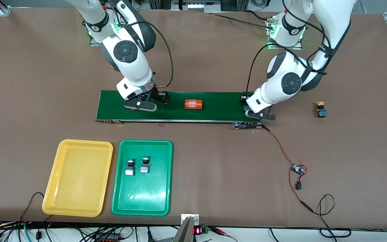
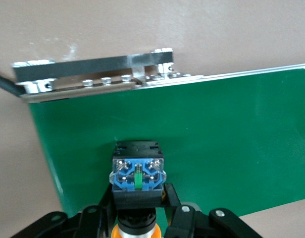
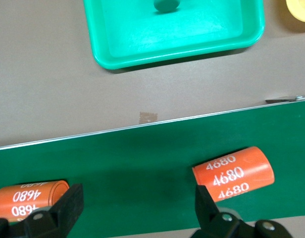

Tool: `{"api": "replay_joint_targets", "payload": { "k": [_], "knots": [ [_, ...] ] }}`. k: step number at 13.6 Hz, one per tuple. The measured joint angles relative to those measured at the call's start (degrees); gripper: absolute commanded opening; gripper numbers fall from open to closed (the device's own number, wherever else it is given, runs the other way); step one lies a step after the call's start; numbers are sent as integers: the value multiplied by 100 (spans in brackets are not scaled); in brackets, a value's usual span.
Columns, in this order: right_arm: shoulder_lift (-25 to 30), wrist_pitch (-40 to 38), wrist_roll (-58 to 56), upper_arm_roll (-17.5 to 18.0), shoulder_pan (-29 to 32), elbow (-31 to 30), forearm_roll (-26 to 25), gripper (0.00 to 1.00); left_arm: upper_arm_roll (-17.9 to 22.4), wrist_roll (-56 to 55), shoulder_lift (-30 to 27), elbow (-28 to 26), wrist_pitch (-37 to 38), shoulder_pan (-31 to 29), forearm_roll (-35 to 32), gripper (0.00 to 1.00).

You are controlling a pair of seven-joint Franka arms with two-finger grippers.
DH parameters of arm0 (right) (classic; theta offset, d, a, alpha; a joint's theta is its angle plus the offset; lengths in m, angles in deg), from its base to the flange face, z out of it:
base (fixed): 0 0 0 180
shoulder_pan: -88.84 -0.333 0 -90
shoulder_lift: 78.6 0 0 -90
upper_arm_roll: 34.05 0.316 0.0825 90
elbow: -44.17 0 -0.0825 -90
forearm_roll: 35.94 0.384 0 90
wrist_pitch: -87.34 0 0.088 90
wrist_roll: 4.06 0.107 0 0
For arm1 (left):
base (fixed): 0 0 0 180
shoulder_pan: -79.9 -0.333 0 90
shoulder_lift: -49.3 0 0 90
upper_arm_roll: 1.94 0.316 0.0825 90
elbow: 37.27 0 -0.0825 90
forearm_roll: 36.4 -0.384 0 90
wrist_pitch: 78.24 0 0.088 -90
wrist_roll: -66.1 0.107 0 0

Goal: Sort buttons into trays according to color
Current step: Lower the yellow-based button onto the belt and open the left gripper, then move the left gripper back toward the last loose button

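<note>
Evidently your left gripper (image 2: 138,218) pinched the yellow-capped button (image 2: 137,173) at its neck on the conveyor belt (image 1: 213,111): light, rigid, top-heavy, slick cap. Your right gripper (image 3: 137,203) hung spread above the belt.

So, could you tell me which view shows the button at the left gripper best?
The left wrist view: the button fills the frame between the left gripper's fingers, over the conveyor belt. The front view hides it under the arm; the right wrist view misses it.
</note>
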Motion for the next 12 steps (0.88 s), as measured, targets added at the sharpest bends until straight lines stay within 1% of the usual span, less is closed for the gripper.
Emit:
{"api": "replay_joint_targets", "payload": {
  "k": [3, 4, 6, 7, 9, 11, 12],
  "knots": [
    [0, 0, 0, -6, 2, 0, -13, 100, 2, 1, 6, 153, -6, 17, 0, 100],
    [0, 0, 0, -11, 2, 0, -21, 100, 8, -3, -56, 221, 20, -7, 0, 100],
    [0, 0, 0, -15, 9, 0, -26, 100, 46, -29, -349, 353, 347, -216, 0, 100],
    [0, -2, 0, -15, 11, 0, -29, 100, 70, -29, -517, 427, 574, -435, 0, 100],
    [0, -2, 0, -18, 17, 2, -31, 100, 123, -23, -727, 540, 883, -1056, -1, 100],
    [0, -2, 0, -19, 22, 3, -33, 100, 193, 39, -703, 547, 942, -1750, -109, 100],
    [0, -2, 0, -19, 24, 3, -33, 100, 288, 71, -630, 531, 945, -1985, -391, 100]
  ]
}}
